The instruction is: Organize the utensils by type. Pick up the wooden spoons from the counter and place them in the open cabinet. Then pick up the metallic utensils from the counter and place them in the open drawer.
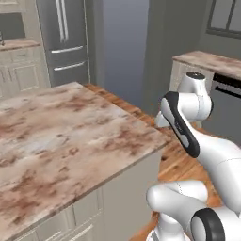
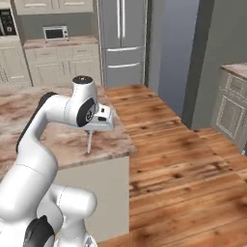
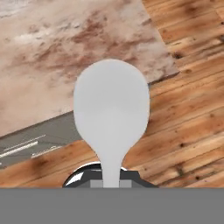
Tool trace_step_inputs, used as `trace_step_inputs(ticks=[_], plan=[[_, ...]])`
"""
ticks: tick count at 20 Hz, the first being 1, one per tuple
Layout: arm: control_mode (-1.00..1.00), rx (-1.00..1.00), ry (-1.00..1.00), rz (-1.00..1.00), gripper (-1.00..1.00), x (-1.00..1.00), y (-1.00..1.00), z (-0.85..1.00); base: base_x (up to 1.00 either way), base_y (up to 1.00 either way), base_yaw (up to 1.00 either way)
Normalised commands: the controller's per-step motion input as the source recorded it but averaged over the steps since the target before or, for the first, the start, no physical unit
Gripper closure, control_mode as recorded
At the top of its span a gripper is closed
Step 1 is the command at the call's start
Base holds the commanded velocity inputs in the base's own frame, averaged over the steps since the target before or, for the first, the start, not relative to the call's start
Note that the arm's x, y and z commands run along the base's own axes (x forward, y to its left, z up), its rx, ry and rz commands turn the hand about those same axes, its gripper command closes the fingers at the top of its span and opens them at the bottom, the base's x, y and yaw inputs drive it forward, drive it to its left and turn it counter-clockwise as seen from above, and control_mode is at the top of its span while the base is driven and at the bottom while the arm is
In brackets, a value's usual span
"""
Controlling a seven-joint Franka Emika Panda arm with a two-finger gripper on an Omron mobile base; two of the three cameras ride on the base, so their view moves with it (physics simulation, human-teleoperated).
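Around the counter (image 1: 66, 136): a steel fridge (image 2: 122, 41) beyond its far end, cream cabinets with a microwave (image 2: 55, 33) on the back worktop to the left of the fridge, a wooden plank floor (image 2: 178, 164) along its right side, and a second marbled worktop (image 1: 212, 61) with a dark appliance front (image 1: 226, 108) across that floor. No object between the hand and the counter edge; the white arm's own links bulk large at the counter's near right corner in the left base view.

Fingers (image 3: 111, 181) pressed nearly together, pinching the thin handle of a grey metal spoon (image 3: 111, 109). In the hand view, round pale bowl pointing away from the fingers, over the counter's corner where marbled stone meets plank floor. In the right base view, the same spoon (image 2: 89, 142) hanging straight down from the hand, a slim pale stick above the counter's right edge, its lower end well clear of the stone.
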Motion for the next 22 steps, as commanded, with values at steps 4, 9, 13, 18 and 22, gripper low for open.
trace_step_inputs(ticks=[4, 9, 13, 18, 22], plan=[[1.00, 0.00, 0.00, 0.00, 1.00, 0.00, 0.00, 0.00, -0.03, -0.02, -0.94], [1.00, 0.00, 0.00, 0.00, 1.00, 0.00, 0.00, 0.00, -0.01, -0.10, -0.95], [1.00, 0.00, 0.00, 0.00, 1.00, 0.00, 0.00, 0.00, 0.00, -0.12, -1.00], [1.00, 0.00, 0.00, 0.00, 1.00, 0.00, 0.00, 0.00, 0.04, -0.10, -0.99], [1.00, 0.00, 0.00, 0.00, 1.00, 0.00, 0.00, 0.00, 0.51, 0.00, -0.70]])
